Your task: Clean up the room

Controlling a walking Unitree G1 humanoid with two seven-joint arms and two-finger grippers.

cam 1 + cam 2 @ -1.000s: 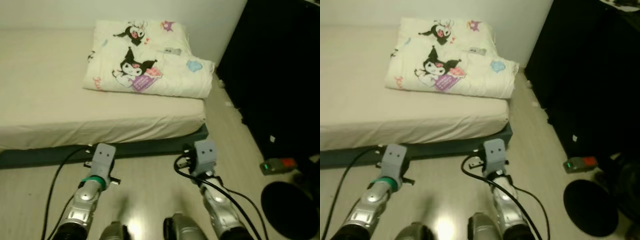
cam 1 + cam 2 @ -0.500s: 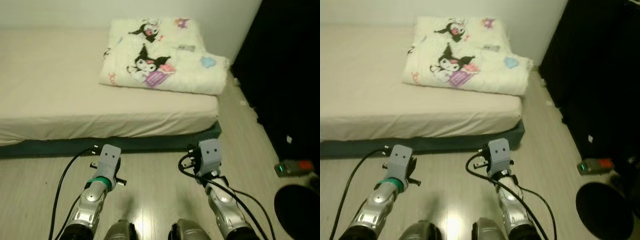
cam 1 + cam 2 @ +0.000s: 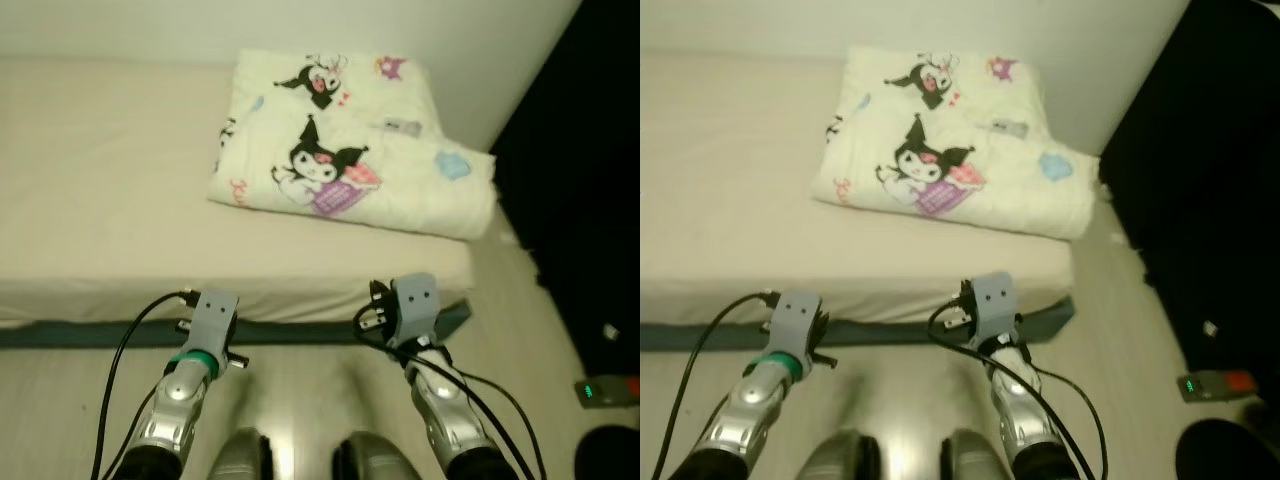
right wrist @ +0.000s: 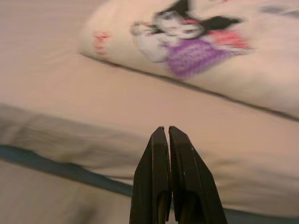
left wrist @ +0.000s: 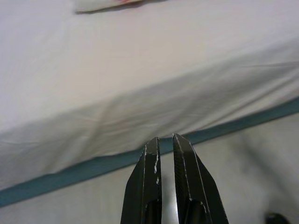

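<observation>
Two silver arms (image 3: 175, 415) with grey wrist boxes and black cables; the left wears a green ring (image 3: 190, 359).

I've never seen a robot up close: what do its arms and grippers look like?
Two silver arms with black cables looping off them, each ending in a grey boxy wrist block. The left arm wears a green ring. The left gripper and the right gripper each have two long black fingers.

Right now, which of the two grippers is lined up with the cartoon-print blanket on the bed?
The right gripper: its shut fingers point at the folded cartoon-print blanket. The left gripper, also shut, faces bare mattress edge.
</observation>
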